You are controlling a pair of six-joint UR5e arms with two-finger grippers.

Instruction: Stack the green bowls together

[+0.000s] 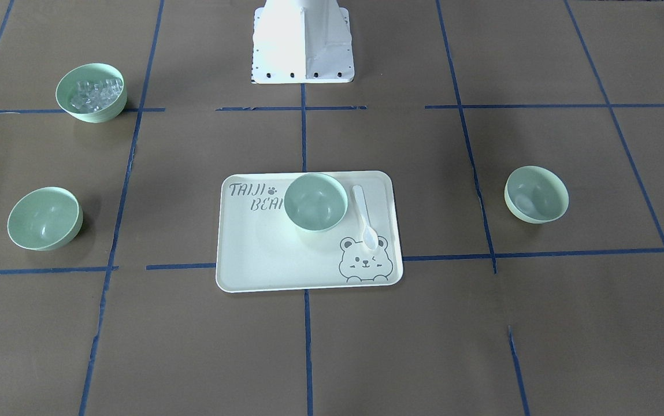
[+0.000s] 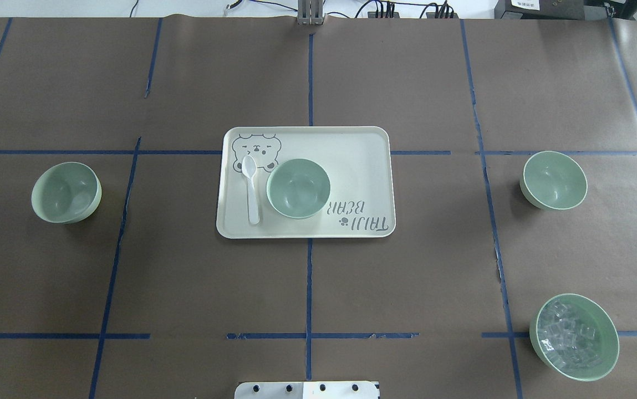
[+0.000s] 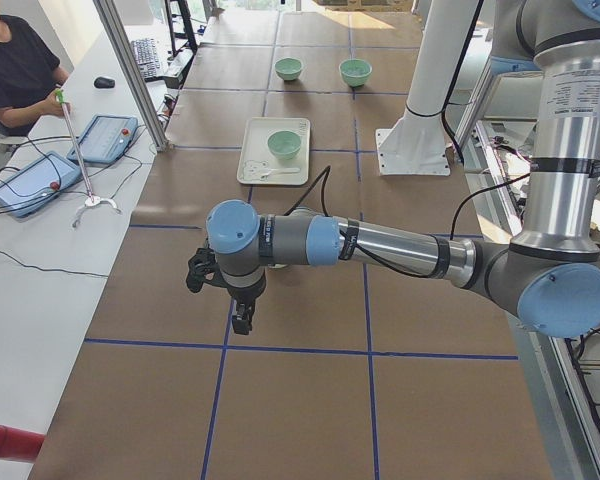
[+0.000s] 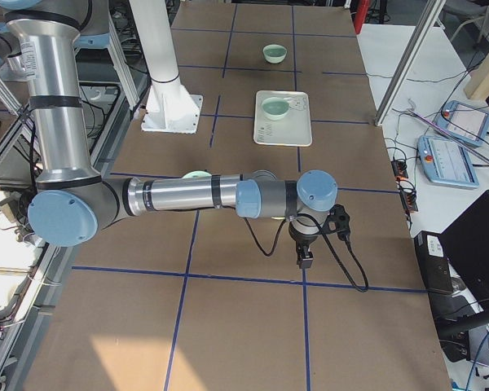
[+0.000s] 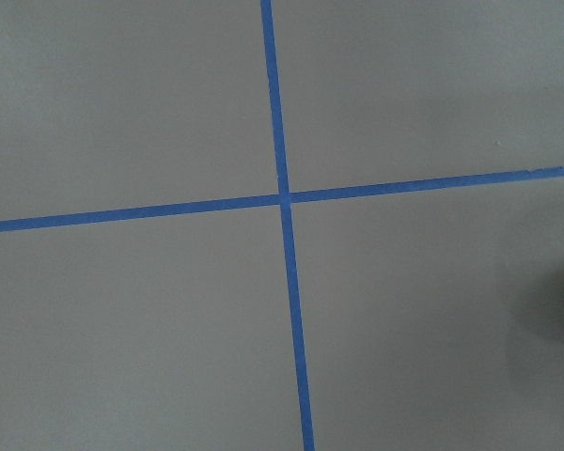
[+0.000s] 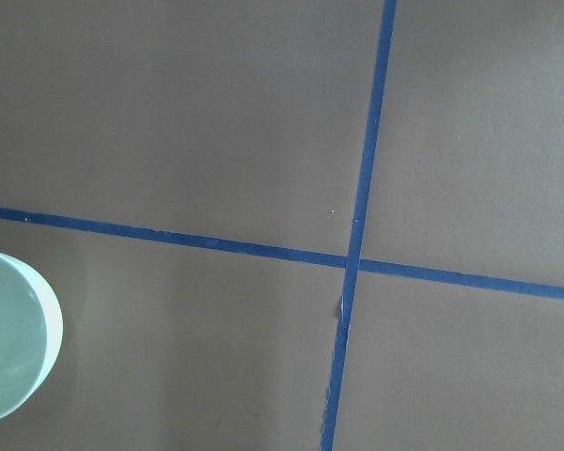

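Tray (image 2: 362, 166) holds empty green bowl (image 2: 298, 188), spoon (image 2: 251, 191)

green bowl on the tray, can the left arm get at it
Probably yes, from above: the green bowl on the cream tray is empty and uncovered. The white spoon lies beside it, apart, toward the left arm.

Left arm (image 3: 380, 245) stretched out level, left pincer (image 3: 241, 322) pointing down, right arm (image 4: 187, 195) and right pincer (image 4: 305, 259) likewise

Your left arm (image 3: 400, 246) and right arm (image 4: 179, 194) match: silver tubes, pale-blue joint caps, a thin black cable (image 4: 352, 265) trailing at the wrist; a white pedestal (image 1: 285, 40) edged with dark screws (image 1: 292, 75) stands between them.
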